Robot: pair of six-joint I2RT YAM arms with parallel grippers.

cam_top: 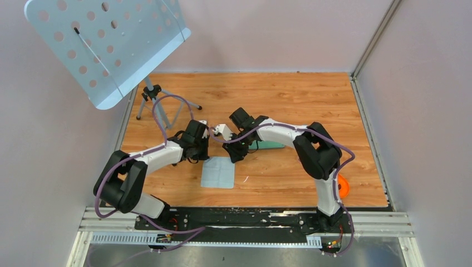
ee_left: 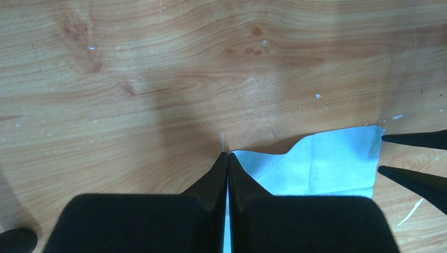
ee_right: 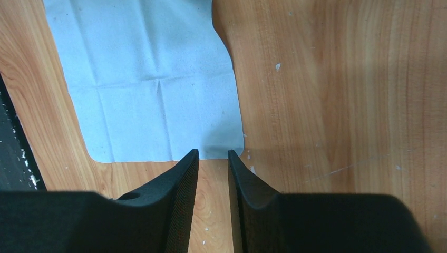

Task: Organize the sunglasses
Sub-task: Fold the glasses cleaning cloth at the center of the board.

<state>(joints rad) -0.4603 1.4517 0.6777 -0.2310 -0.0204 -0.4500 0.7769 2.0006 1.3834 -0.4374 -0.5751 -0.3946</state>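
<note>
The sunglasses do not show in any view. A pale grey-blue cloth [cam_top: 218,173] lies flat on the wooden table between the two arms. My left gripper [cam_top: 203,157] is shut, its tips [ee_left: 227,154] meeting on the cloth's [ee_left: 327,163] back left corner, whose edge curls up off the wood. My right gripper [cam_top: 236,156] is slightly open and empty [ee_right: 212,153], tips just above the cloth's [ee_right: 147,79] opposite edge. Its fingertips [ee_left: 416,139] show at the right edge of the left wrist view. A teal strip of the glasses case [cam_top: 271,145] peeks out behind the right arm.
A perforated music stand [cam_top: 106,39] on a tripod [cam_top: 158,105] stands at the back left. An orange object [cam_top: 343,186] sits by the right arm's base. Walls enclose the table on three sides. A black rail [cam_top: 245,219] runs along the near edge.
</note>
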